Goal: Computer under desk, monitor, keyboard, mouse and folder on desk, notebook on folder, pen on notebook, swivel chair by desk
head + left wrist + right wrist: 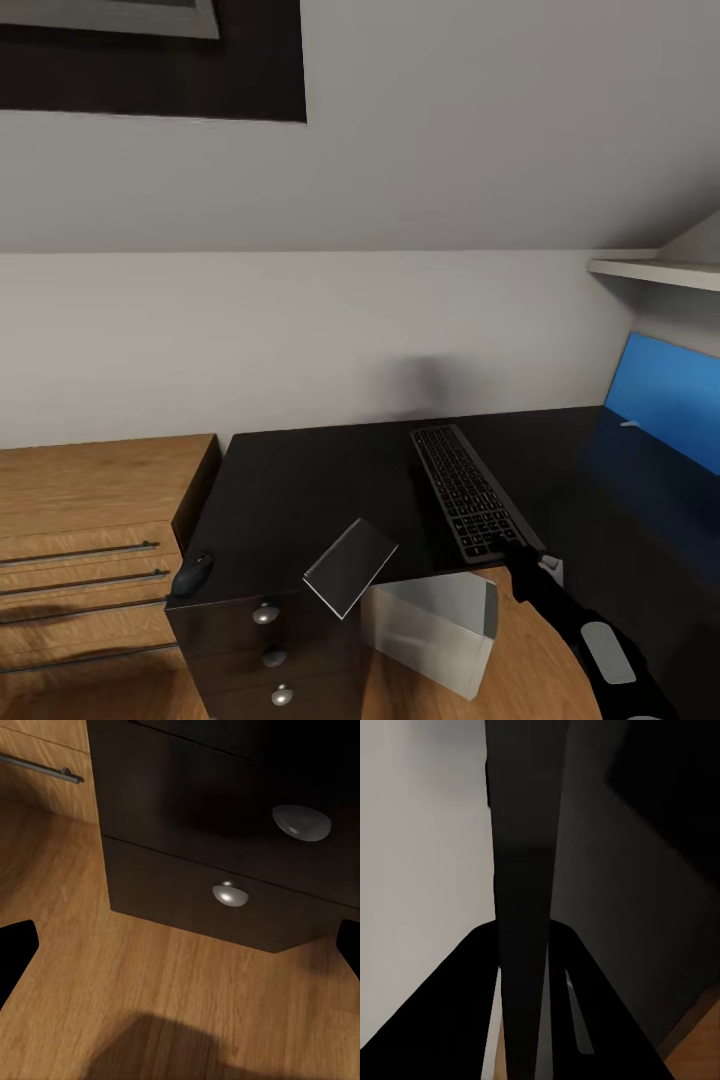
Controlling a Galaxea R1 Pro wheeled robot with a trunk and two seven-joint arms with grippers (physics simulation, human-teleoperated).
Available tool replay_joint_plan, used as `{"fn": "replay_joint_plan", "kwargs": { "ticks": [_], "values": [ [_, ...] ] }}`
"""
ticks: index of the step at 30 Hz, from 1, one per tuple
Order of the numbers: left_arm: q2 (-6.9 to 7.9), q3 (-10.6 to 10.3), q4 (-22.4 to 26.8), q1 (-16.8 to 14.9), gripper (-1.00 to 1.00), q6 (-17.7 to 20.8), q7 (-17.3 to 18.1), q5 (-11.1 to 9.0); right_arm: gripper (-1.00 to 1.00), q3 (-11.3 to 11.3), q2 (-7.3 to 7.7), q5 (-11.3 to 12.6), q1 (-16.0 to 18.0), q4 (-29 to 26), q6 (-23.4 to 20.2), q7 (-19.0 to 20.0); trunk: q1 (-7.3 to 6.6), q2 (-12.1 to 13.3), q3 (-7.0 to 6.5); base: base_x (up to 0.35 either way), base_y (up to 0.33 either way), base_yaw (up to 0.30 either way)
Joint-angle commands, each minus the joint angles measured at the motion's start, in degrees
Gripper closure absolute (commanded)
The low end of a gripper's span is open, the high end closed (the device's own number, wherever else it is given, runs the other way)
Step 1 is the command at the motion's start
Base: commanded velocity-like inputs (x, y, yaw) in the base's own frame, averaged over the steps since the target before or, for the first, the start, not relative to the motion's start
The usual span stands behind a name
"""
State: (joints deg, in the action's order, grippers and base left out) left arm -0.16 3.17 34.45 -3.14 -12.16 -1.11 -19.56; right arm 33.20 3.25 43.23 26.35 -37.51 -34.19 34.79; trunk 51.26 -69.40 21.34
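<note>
**Keyboard gripped at near end, above desk**

Right gripper (pixel 522 556) pinching near end of keyboard (pixel 465 490); keyboard held in the air over black desk (pixel 300 480), long axis running away toward wall. Left gripper (pixel 180 945) fingers spread wide, hanging over wood floor (pixel 112 975) before desk drawers (pixel 195 885). Mouse (pixel 192 574) at desk's front left corner. Notebook (pixel 350 565) overhanging front edge, tilted. Computer (pixel 440 625) under desk. Blue panel (pixel 665 395) at right.
</note>
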Motion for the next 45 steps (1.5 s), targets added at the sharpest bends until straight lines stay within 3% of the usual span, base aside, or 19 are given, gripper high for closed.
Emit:
{"fn": "replay_joint_plan", "kwargs": {
  "ticks": [1, 9, 45],
  "values": [
    [-0.02, 0.0, 0.0, -0.03, -1.0, -0.14, -0.04, -0.39, 1.0, 0.19, -0.09, 0.26, 0.08, 0.05, -0.44, 0.11, 0.0, -0.04, 0.06, 0.0, 0.0, 0.0],
    [-0.02, 0.0, 0.0, -0.03, -1.0, -0.7, -0.04, -0.45, 1.0, 0.22, -0.08, 0.28, 0.06, 0.14, -0.44, 0.18, 0.0, -0.04, 0.06, -0.094, -0.018, 0.0],
    [0.05, 0.0, 0.0, -0.03, -1.0, -0.67, -0.04, -0.48, 1.0, 0.28, -0.02, 0.19, 0.08, 0.15, -0.44, 0.19, 0.0, -0.04, 0.06, -0.318, -0.075, 0.0]
  ]
}}
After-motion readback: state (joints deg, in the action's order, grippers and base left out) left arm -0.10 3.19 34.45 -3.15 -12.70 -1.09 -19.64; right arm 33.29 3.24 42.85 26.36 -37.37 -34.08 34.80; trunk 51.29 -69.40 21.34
